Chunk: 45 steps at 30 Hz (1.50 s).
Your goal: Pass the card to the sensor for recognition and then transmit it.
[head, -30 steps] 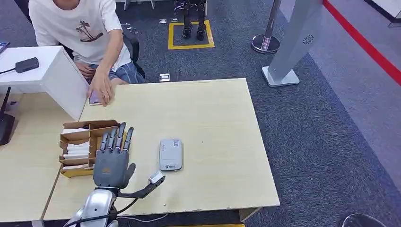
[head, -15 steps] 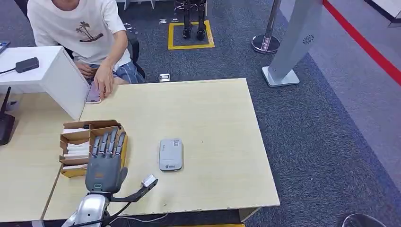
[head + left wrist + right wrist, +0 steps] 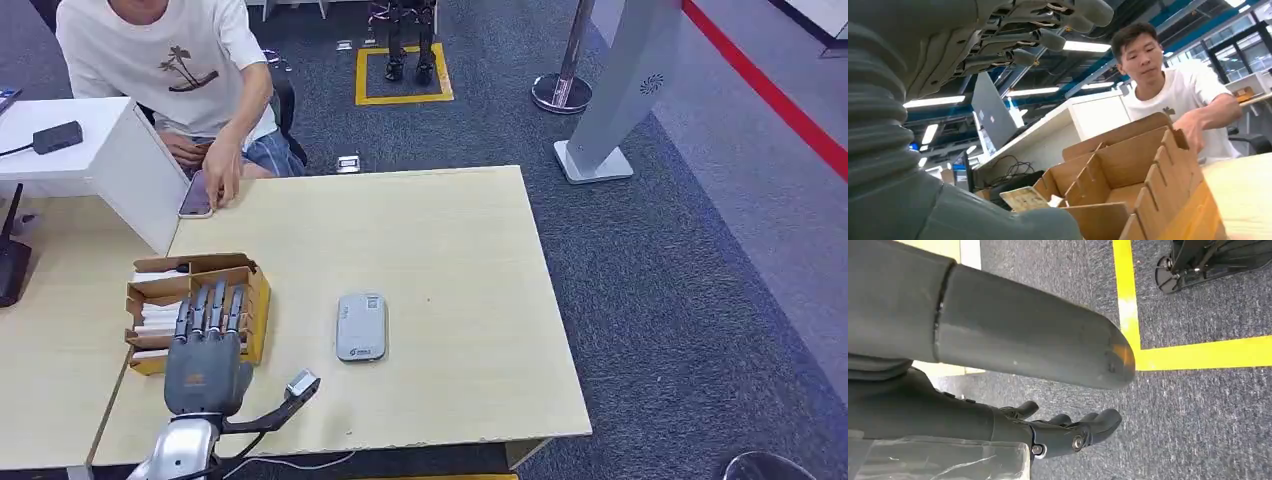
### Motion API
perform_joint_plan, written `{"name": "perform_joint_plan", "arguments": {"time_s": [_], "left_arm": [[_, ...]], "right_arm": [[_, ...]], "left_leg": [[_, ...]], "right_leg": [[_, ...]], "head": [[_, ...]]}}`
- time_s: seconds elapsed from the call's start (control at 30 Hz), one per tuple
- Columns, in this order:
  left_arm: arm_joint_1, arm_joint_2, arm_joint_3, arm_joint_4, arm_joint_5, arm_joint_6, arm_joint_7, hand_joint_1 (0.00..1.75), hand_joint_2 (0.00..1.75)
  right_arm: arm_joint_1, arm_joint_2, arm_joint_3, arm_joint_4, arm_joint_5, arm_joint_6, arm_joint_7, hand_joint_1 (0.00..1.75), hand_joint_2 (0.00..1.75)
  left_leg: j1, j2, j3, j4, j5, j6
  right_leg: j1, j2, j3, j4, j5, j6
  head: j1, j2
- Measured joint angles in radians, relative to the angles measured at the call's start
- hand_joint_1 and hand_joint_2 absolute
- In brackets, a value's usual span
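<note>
Left hand (image 3: 205, 350) flat and palm down, fingers (image 3: 210, 305) straight and a little apart, holding nothing. Hovering above the near half of the cardboard box (image 3: 252, 300), fingertips reaching over its compartments. Seen from the left wrist, same fingers (image 3: 1038, 37) stretched out above the box (image 3: 1153, 165), not touching the dividers.

Box standing on the wooden table (image 3: 450, 250), near its left edge, split by cardboard dividers into several compartments. White cards (image 3: 160, 318) stacked inside the compartments on the left part of the box; one card (image 3: 1024, 197) visible in the wrist view, lying tilted in a compartment close to the hand.

Sensor (image 3: 361, 326), a small grey flat device, lying on the table to the right of the box, well apart from the hand, with nothing on top of it.

At the far left corner of the table, a person (image 3: 170, 60) in a white T-shirt sitting, one hand resting on a phone (image 3: 196, 197) at the table edge. White desk unit (image 3: 120, 150) beside the person, with a small black device on top.

Right hand (image 3: 1068, 432) hanging low over grey carpet (image 3: 1198, 415) with a yellow floor line (image 3: 1198, 352); fingers nearly straight, nothing between them as far as can be seen, so truly apart or together cannot be told.
</note>
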State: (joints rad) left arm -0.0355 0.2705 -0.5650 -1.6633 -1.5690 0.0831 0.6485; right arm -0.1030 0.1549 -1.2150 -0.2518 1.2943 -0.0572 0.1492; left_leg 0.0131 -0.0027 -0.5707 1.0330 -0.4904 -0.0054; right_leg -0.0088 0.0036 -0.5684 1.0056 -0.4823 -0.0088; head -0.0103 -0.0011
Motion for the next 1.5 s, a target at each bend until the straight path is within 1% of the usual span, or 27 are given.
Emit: {"name": "perform_joint_plan", "arguments": {"time_s": [0.47, 0.57, 0.67, 0.77, 0.97, 1.13, 1.23, 1.33, 1.5], "left_arm": [[0.032, 0.015, 0.003, -0.028, 0.0, -0.009, 0.019, 0.0, 1.75], [0.036, 0.017, 0.006, -0.032, 0.0, -0.021, 0.032, 0.0, 1.75], [0.048, 0.017, 0.025, -0.036, 0.0, -0.03, 0.04, 0.0, 1.75], [0.063, 0.015, 0.058, -0.036, 0.0, -0.033, 0.03, 0.0, 1.75], [0.095, -0.005, 0.137, -0.036, 0.0, -0.036, 0.014, 0.0, 1.75], [0.109, -0.024, 0.186, -0.036, 0.0, -0.04, -0.003, 0.0, 1.75], [0.114, -0.034, 0.201, -0.036, 0.0, -0.041, -0.006, 0.0, 1.75], [0.12, -0.049, 0.222, -0.036, 0.0, -0.038, -0.027, 0.0, 1.75], [0.125, -0.087, 0.264, -0.027, 0.0, -0.025, -0.075, 0.0, 1.75]], "right_arm": [[0.0, 0.002, -0.011, 0.0, -0.005, -0.002, 0.003, 0.0, 0.0], [0.0, 0.002, -0.013, 0.0, -0.005, -0.003, 0.003, 0.0, 0.0], [0.0, 0.002, -0.013, 0.0, -0.005, -0.003, 0.006, 0.0, 0.0], [0.0, 0.002, -0.013, 0.0, -0.005, -0.003, 0.009, 0.0, 0.0], [0.0, 0.003, -0.013, 0.0, -0.005, -0.004, 0.013, 0.0, 0.0], [0.0, 0.003, -0.013, 0.0, -0.004, -0.004, 0.013, 0.0, 0.0], [0.0, 0.003, -0.013, 0.0, -0.004, -0.004, 0.013, 0.0, 0.0], [0.0, 0.003, -0.013, 0.0, -0.004, -0.004, 0.013, 0.0, 0.0], [0.0, 0.003, -0.013, 0.0, 0.002, -0.003, 0.017, 0.0, 0.0]], "left_leg": [[0.0, 0.0, 0.0, 0.0, 0.0, 0.0], [0.0, 0.0, 0.0, 0.0, 0.0, 0.0], [0.0, 0.0, 0.0, 0.0, 0.0, 0.0], [0.0, 0.0, 0.0, 0.0, 0.0, 0.0], [0.0, 0.0, 0.0, 0.0, 0.0, 0.0], [0.0, 0.0, 0.0, 0.0, 0.0, 0.0], [0.0, 0.0, 0.0, 0.0, 0.0, 0.0], [0.0, 0.0, 0.0, 0.0, 0.0, 0.0], [0.0, 0.0, 0.0, 0.0, 0.0, 0.0]], "right_leg": [[0.0, 0.0, 0.0, 0.0, 0.0, 0.0], [0.0, 0.0, 0.0, 0.0, 0.0, 0.0], [0.0, 0.0, 0.0, 0.0, 0.0, 0.0], [0.0, 0.0, 0.0, 0.0, 0.0, 0.0], [0.0, 0.0, 0.0, 0.0, 0.0, 0.0], [0.0, 0.0, 0.0, 0.0, 0.0, 0.0], [0.0, 0.0, 0.0, 0.0, 0.0, 0.0], [0.0, 0.0, 0.0, 0.0, 0.0, 0.0], [0.0, 0.0, 0.0, 0.0, 0.0, 0.0]], "head": [[0.0, 0.0], [0.0, 0.0], [0.0, 0.0], [0.0, 0.0], [0.0, 0.0], [0.0, 0.0], [0.0, 0.0], [0.0, 0.0], [0.0, 0.0]]}}
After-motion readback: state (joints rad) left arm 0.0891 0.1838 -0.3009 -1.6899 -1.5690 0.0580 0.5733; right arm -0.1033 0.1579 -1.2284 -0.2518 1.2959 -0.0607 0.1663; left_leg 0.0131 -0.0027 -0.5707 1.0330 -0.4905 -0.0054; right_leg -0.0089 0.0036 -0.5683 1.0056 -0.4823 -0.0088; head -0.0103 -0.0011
